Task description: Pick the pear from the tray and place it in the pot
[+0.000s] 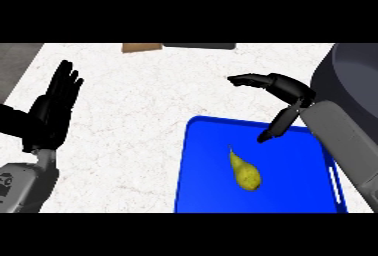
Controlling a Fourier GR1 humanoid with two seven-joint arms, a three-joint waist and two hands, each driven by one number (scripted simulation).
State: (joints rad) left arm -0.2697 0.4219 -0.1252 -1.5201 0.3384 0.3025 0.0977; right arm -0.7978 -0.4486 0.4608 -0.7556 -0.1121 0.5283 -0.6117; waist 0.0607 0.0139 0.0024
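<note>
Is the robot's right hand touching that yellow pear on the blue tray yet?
Apart. In the head view the right hand hangs open above the tray's far edge, and bare blue tray shows between its fingers and the pear.

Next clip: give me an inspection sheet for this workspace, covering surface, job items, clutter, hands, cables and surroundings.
Surface: white speckled counter, dark strip along its left edge.
Pear: yellow pear lies on its side on the blue tray, stem toward the far edge, untouched.
Pot: grey pot at the right, only partly in view, beyond the tray.
Clutter: a brown item and a dark flat item at the counter's far edge, too cropped to identify.
Left hand: open, fingers up, resting at the left side.
Right hand: open, fingers spread, above the tray's far edge, holding nothing.
Cables: nothing seen.
Surroundings: grey floor seen beyond the counter.
</note>
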